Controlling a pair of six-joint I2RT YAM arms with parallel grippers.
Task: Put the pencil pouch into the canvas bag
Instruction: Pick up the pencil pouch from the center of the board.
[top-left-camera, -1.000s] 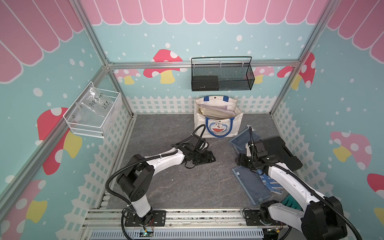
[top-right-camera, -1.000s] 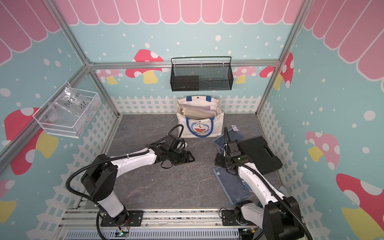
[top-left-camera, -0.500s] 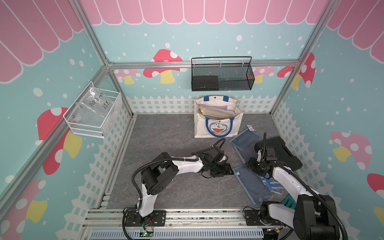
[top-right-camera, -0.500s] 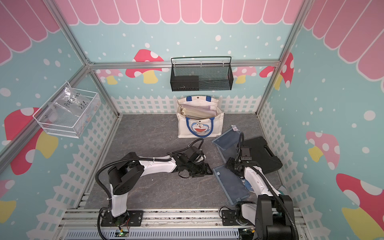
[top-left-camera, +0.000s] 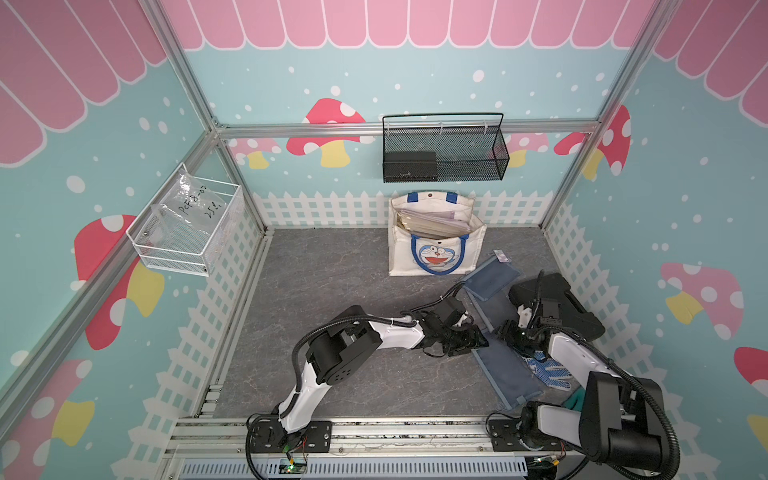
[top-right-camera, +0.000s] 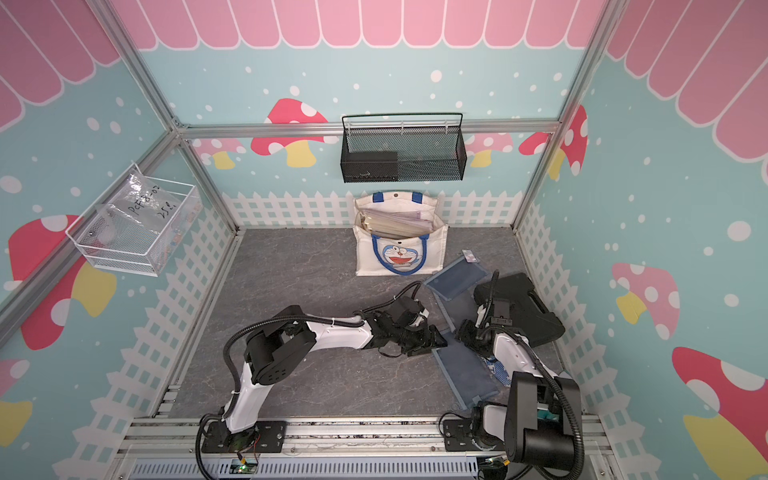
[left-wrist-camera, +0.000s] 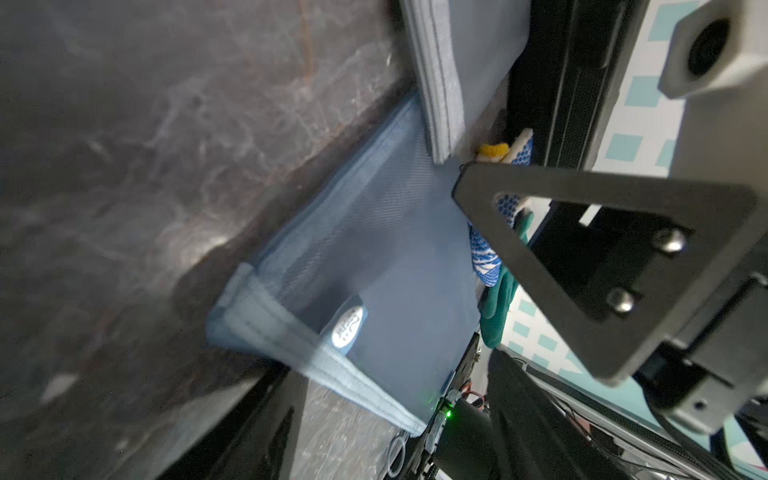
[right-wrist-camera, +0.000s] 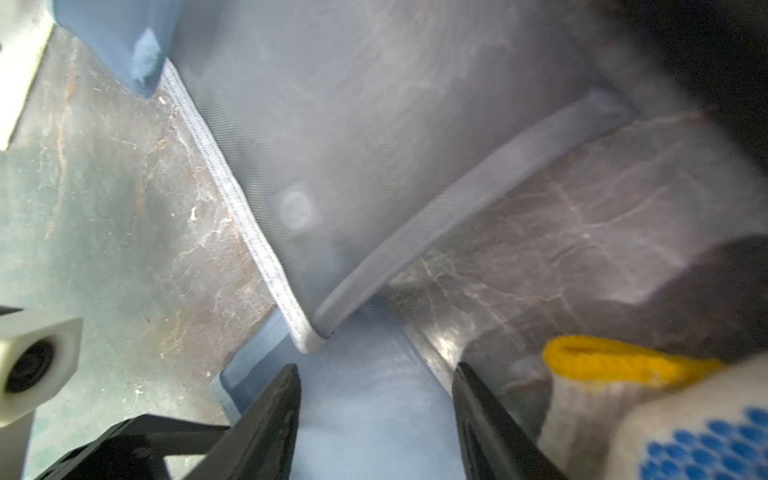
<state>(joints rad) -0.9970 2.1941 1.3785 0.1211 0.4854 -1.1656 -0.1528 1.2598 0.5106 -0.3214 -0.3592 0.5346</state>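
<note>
A: Where's the pencil pouch?
B: The blue pencil pouch (top-left-camera: 507, 374) lies flat on the grey desk (top-left-camera: 332, 282), near the front right, well apart from the canvas bag (top-left-camera: 436, 253) standing at the back fence.
A: And the arms?
B: The left gripper (top-left-camera: 471, 338) sits at the pouch's far left corner, fingers (left-wrist-camera: 540, 232) spread, nothing between them. The right gripper (right-wrist-camera: 374, 415) hovers low over the same end, its fingers (right-wrist-camera: 270, 415) apart, straddling the fabric without pinching it; a dotted work glove (right-wrist-camera: 665, 415) lies just beside
</note>
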